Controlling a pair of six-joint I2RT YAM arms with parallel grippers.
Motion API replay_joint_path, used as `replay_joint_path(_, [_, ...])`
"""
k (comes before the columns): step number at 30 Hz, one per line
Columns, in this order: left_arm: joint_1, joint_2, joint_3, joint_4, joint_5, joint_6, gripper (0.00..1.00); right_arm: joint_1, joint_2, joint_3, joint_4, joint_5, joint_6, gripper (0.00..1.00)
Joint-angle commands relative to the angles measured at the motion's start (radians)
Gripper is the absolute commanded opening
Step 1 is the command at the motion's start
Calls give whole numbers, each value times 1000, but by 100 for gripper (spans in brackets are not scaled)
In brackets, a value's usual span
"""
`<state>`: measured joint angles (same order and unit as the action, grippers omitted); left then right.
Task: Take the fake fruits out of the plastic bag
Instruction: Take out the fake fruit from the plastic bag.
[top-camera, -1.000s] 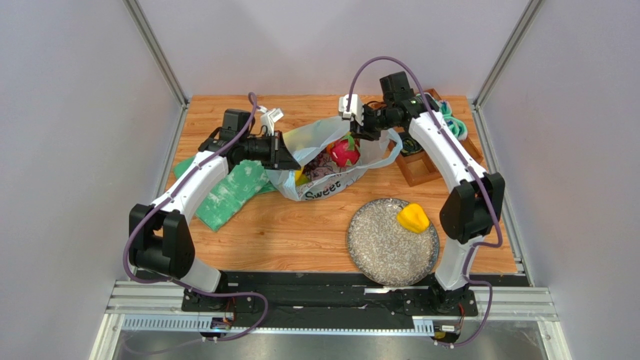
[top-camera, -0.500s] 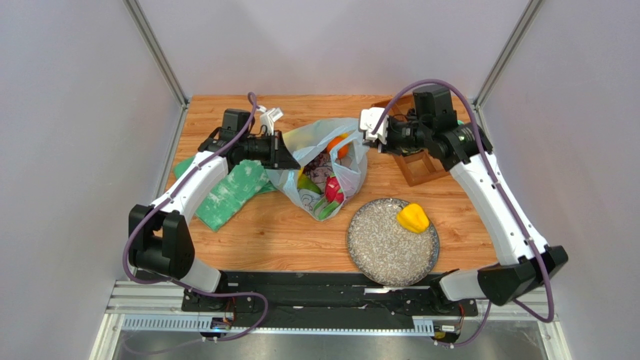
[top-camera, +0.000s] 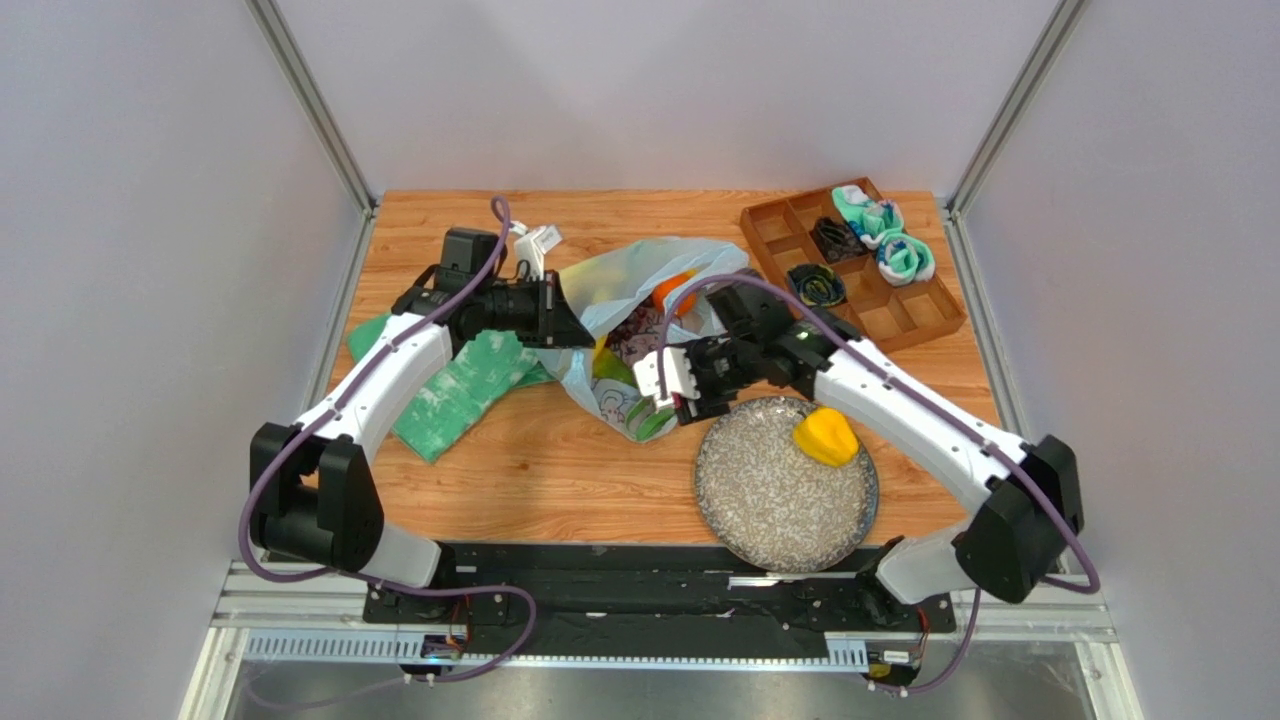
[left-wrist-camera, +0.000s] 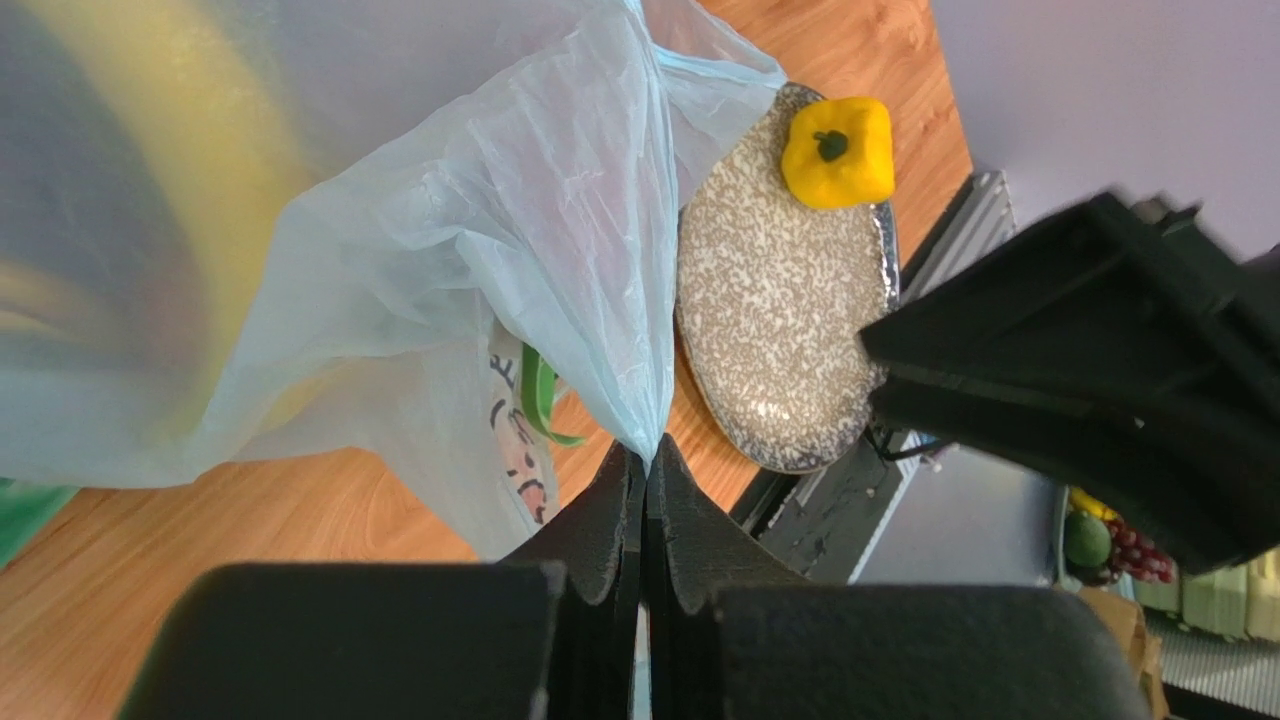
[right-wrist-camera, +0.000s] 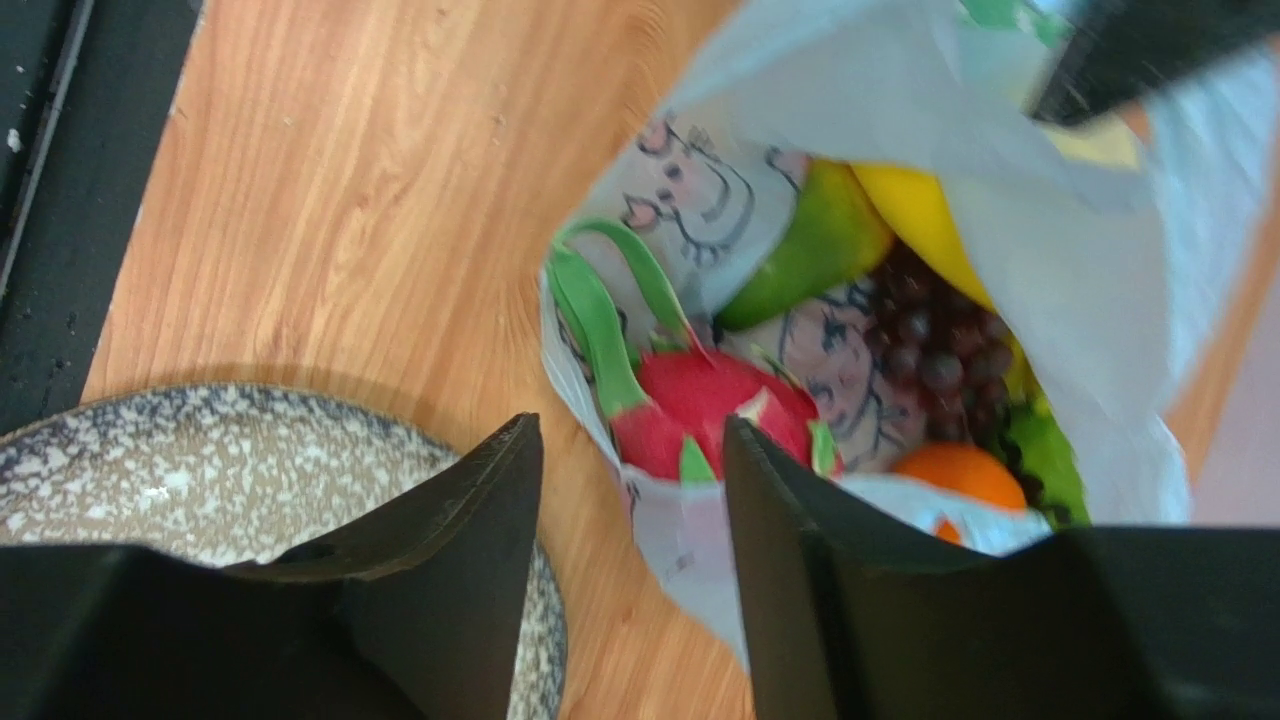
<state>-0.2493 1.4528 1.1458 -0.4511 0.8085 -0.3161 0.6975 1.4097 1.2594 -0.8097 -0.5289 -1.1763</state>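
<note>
- Wooden surface (top-camera: 526, 465) carries everything, with both arms reaching in from its near edge.
- Thin pale-blue plastic bag (top-camera: 631, 285) with a pink cartoon print lies mid-surface, its mouth gaping toward the right arm; the remaining fake fruits sit inside.
- Speckled grey round plate (top-camera: 751, 495) rests just beside the bag, on the right arm's side.
- Left fingers (left-wrist-camera: 646, 495) are pressed together, pinching a fold of the bag's rim and lifting it.
- Right fingers (right-wrist-camera: 478, 503) are spread and hold nothing. They hang over the plate's edge, aimed at the bag's mouth.
- Pink-red dragon fruit (right-wrist-camera: 706, 398) lies nearest that mouth, just ahead of the gap between the right fingers. Its green-leafed end points toward the rim, so the right arm is better placed to take it.
- Glossy yellow bell pepper (top-camera: 825, 437) already sits on the plate.
</note>
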Motion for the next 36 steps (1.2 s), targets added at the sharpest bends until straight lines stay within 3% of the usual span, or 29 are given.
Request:
replay_joint_path(1, [5, -65, -6, -26, -57, -4, 0, 85, 139, 61, 49, 33, -107, 49])
replay_joint_path(5, [27, -89, -9, -32, -37, -40, 0, 122, 280, 136, -40, 92, -152, 47])
replay_joint_path(10, [36, -127, -21, -15, -31, -38, 0, 140, 428, 257, -103, 173, -79, 46])
replay_joint_path(17, [53, -206, -95, 8, -34, -43, 0, 149, 527, 324, -147, 276, -77, 45])
replay_joint_path(25, [59, -256, -146, 20, -35, -52, 0, 151, 592, 367, -220, 351, -62, 39])
replay_joint_path(36, [70, -259, -143, 32, -35, -61, 0, 168, 623, 362, -186, 450, -25, 45])
